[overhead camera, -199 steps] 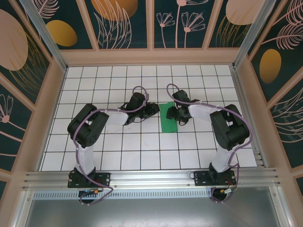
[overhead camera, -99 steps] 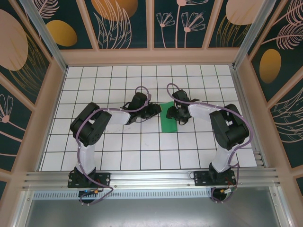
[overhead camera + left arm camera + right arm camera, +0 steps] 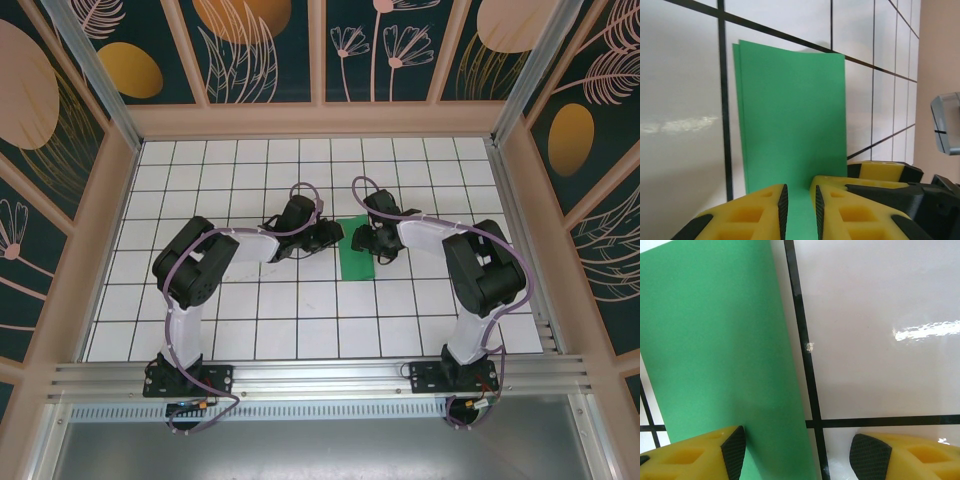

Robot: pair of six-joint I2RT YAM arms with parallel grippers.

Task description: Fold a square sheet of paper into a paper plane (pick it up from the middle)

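Observation:
The square sheet of paper (image 3: 355, 250) lies on the grid table as a green rectangle folded in half, two layers showing along its edge (image 3: 790, 110). My left gripper (image 3: 333, 237) is at its left edge. In the left wrist view its jaws (image 3: 799, 207) hang low over the green sheet with a narrow gap between the pads, and the paper shows flat through that gap. My right gripper (image 3: 368, 243) is at the sheet's right side. It is open wide (image 3: 797, 452), one pad over the green paper (image 3: 720, 340), the other over white tile.
The white grid table (image 3: 250, 310) is walled by wooden side rails (image 3: 110, 200) and patterned panels. Both arm bases stand on the metal rail at the near edge (image 3: 320, 375). Open tiles surround the sheet in front and behind.
My left gripper has slid right up to the paper's left edge and its jaws have narrowed. The right gripper and the sheet have stayed put.

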